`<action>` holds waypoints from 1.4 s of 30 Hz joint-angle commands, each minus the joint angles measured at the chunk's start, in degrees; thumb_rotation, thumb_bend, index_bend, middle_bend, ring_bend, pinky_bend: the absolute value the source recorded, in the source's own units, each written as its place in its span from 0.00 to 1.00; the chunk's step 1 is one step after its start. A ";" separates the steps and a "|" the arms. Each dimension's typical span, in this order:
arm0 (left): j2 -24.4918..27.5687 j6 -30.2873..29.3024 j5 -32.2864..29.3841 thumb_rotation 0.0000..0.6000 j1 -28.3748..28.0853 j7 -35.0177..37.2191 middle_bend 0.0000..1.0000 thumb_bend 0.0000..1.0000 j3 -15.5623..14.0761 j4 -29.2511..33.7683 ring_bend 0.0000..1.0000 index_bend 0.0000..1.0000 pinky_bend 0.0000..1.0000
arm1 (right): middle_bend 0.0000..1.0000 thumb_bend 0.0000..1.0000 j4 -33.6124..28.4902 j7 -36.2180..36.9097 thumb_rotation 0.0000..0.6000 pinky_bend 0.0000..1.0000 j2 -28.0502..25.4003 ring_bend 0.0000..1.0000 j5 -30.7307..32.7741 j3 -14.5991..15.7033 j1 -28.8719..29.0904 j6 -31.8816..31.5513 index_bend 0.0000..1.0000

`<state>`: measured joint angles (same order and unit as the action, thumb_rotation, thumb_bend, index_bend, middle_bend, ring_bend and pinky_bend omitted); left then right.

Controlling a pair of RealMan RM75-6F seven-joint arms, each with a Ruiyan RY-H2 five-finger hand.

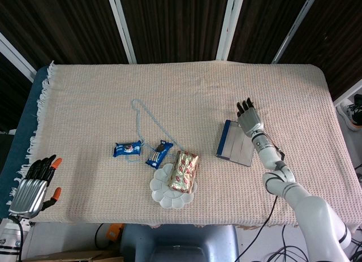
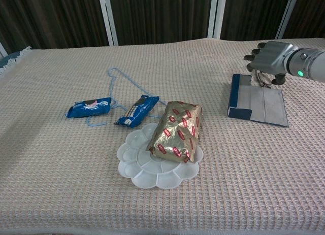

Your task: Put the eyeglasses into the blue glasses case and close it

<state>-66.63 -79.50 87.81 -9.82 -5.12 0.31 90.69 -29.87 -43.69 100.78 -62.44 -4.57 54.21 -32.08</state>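
The blue glasses case (image 1: 236, 142) (image 2: 258, 100) lies opened flat on the woven cloth, right of centre, its grey lining facing up. The thin-framed eyeglasses (image 2: 262, 79) lie just beyond the case's far edge. They are mostly hidden under my right hand (image 1: 249, 118) (image 2: 271, 56); the head view does not show them. That hand hovers palm down over them with its fingers apart, and no grip is visible. My left hand (image 1: 34, 185) hangs off the table's near left corner, fingers spread, holding nothing.
A white flower-shaped plate (image 1: 160, 195) (image 2: 133, 170) near the front carries a gold and red packet (image 1: 184, 170) (image 2: 177, 129). Two blue snack packs (image 1: 128, 148) (image 1: 159, 153) and a light blue hanger (image 1: 142, 116) (image 2: 122, 75) lie left of centre.
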 commanded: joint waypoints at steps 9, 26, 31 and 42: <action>-0.02 -0.37 0.34 1.00 0.12 -0.08 0.00 0.41 -0.21 0.05 0.00 0.00 0.08 | 0.00 0.51 2.15 0.74 1.00 0.00 0.41 0.00 -0.12 -0.54 -1.37 2.00 0.35; -0.36 -0.25 1.91 1.00 -0.05 -1.39 0.00 0.41 -1.18 0.41 0.00 0.00 0.08 | 0.00 0.51 -6.75 -0.03 1.00 0.00 -8.95 0.00 -0.56 0.37 -7.69 -1.54 0.39; -0.54 -0.20 2.40 1.00 -0.10 -1.81 0.00 0.41 -1.46 0.42 0.00 0.00 0.08 | 0.00 0.50 -9.17 -0.38 1.00 0.00 -10.52 0.00 -0.38 0.53 -8.46 -2.27 0.41; -0.94 0.03 2.19 1.00 -0.23 -2.47 0.00 0.41 -1.43 0.16 0.00 0.00 0.08 | 0.00 0.51 -8.41 -4.31 1.00 0.00 -8.58 0.00 -0.84 1.25 -7.45 -2.95 0.50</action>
<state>-67.58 -79.44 89.99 -10.05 -7.62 -1.12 90.85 -38.57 -47.72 91.91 -63.28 -3.37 46.60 -34.99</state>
